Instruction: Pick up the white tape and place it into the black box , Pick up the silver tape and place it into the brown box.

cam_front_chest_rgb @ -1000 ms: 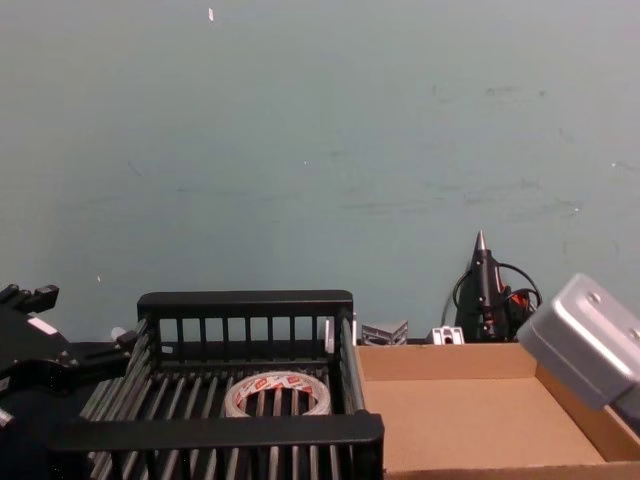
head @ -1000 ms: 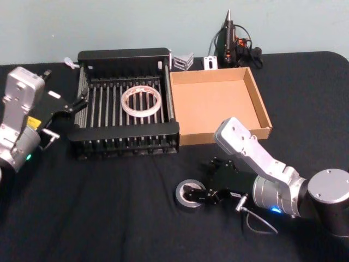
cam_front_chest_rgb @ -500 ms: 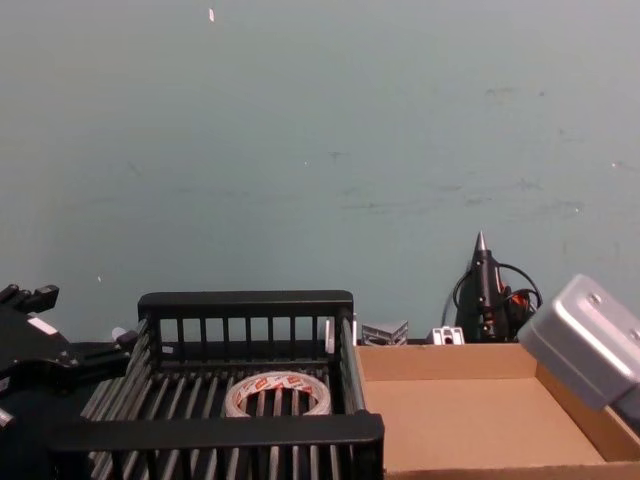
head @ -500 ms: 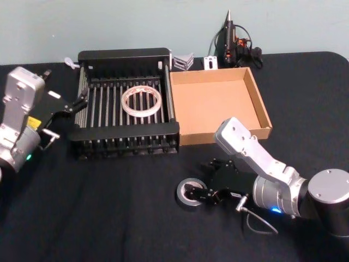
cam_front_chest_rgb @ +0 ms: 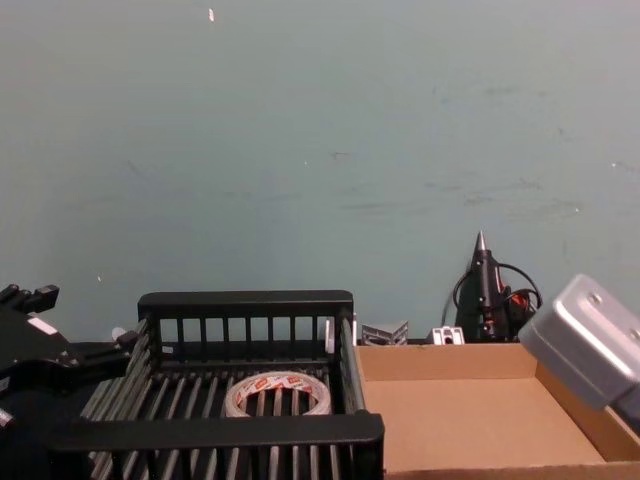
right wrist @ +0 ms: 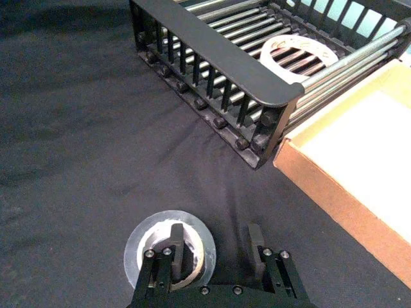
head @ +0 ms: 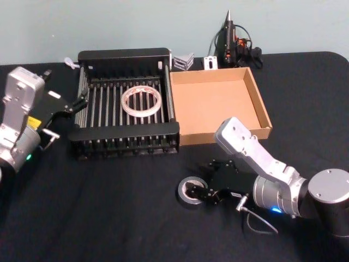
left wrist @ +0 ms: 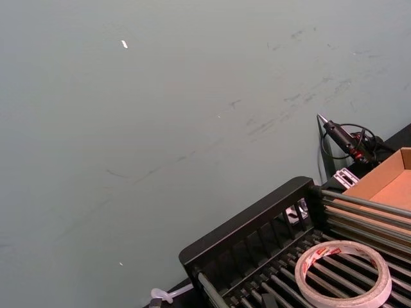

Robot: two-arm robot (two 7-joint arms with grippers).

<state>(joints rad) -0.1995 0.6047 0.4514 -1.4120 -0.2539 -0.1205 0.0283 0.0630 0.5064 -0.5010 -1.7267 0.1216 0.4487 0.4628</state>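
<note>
So we've got the thick silver-grey duct tape roll (head: 191, 192) lying flat on the black tabletop (head: 109, 207), in front of the shallow tan cardboard tray (head: 218, 103). The right claw (right wrist: 212, 250) is low over it and spread open: one finger (right wrist: 176, 247) dips into the roll's hole, the other sits outside its rim, nothing squeezed. The flat whitish tape ring with red print (head: 141, 100) lies on the slatted floor of the black plastic crate (head: 125, 134). The left claw (head: 73, 105) hangs just beside the crate's left wall; it is fully open.
</note>
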